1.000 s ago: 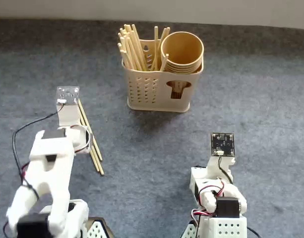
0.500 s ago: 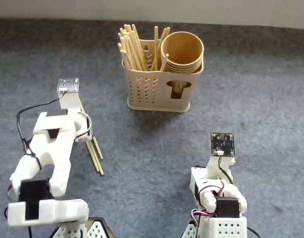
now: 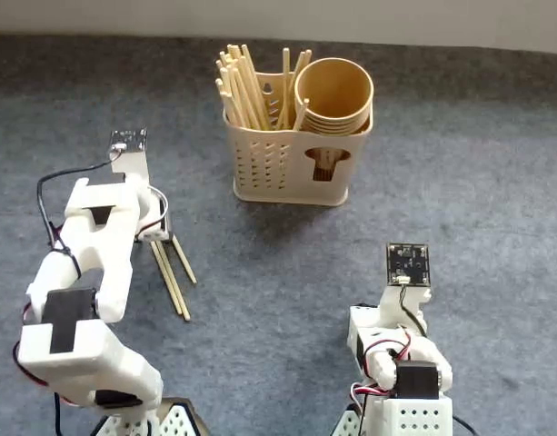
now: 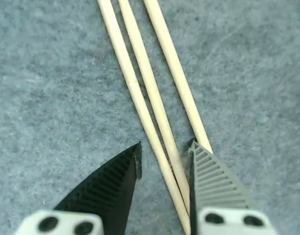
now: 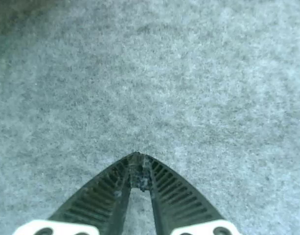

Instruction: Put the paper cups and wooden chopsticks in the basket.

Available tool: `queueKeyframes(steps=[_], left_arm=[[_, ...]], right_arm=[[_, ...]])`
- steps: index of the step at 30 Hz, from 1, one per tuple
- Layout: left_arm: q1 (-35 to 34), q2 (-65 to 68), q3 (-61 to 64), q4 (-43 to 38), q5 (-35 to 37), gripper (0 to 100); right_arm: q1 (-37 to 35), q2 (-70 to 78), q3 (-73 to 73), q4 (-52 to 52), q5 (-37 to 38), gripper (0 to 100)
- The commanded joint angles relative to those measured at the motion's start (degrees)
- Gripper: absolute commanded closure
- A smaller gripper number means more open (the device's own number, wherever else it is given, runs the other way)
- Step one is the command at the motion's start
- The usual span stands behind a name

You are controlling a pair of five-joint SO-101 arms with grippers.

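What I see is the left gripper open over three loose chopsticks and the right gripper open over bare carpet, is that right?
Not quite. The right gripper is shut, its jaws meeting at the tips over bare carpet, as the right wrist view shows. The left gripper is open over three loose chopsticks.

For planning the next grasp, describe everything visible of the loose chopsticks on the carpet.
Three slim sticks of pale wood, the loose chopsticks lie flat on the grey carpet, side by side, nearly parallel; two run close together, the third slightly apart. They lie nearer the arms than the basket, partly under the left arm. The open left gripper is over them: two sticks between its fingers, the third at the pale finger's tip.
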Motion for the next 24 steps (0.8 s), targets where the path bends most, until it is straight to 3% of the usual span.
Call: queueKeyframes(steps=[1,7,19,24], left_arm=[[0.75,-0.31,-2.59,0.09,0.62,84],[0.92,-0.22,-2.33,0.09,0.62,92],[0.92,-0.22,-2.15,0.35,0.62,93],[1.98,-1.1,-2.24,0.35,0.18,100]], right_arm=[[0.66,-0.84,8.75,0.4,-0.35,99.3],[0.66,-0.84,8.75,0.4,-0.35,99.3],[0.66,-0.84,8.75,0.4,-0.35,99.3],[0.66,-0.84,8.75,0.4,-0.35,99.3]])
